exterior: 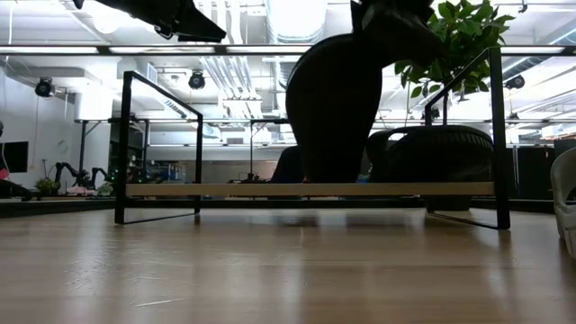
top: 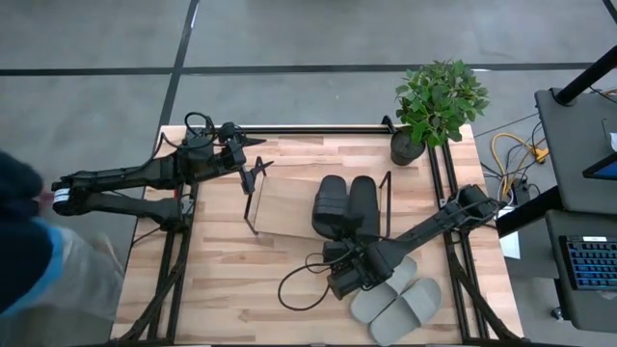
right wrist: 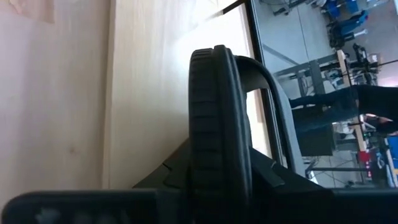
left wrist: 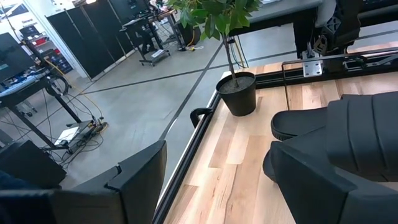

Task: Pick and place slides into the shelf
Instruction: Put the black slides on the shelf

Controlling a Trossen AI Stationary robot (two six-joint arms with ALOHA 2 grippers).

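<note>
We see one black slide sitting on the shelf, at its right end, close against the right wire frame, the other held tilted up beside it by the right tool. The shelf stands in the middle of the bench, its wood board bare to the left of the black pair. The grey slides lie flat on the bench in front of the shelf's right end, near the front right corner, the two just beside each other.

The right tool is low over the bench between the black pair and the grey pair, just left of the grey ones. Its wrist camera shows a black slide on edge pinched between its fingers.

The left tool hovers at the shelf's rear left corner, near the left wire frame. In its own wrist camera the fingers stand spread apart with nothing between them, and the black pair shows beyond.

A potted plant stands at the rear right corner of the bench. A person's sleeve shows at the left edge
</note>
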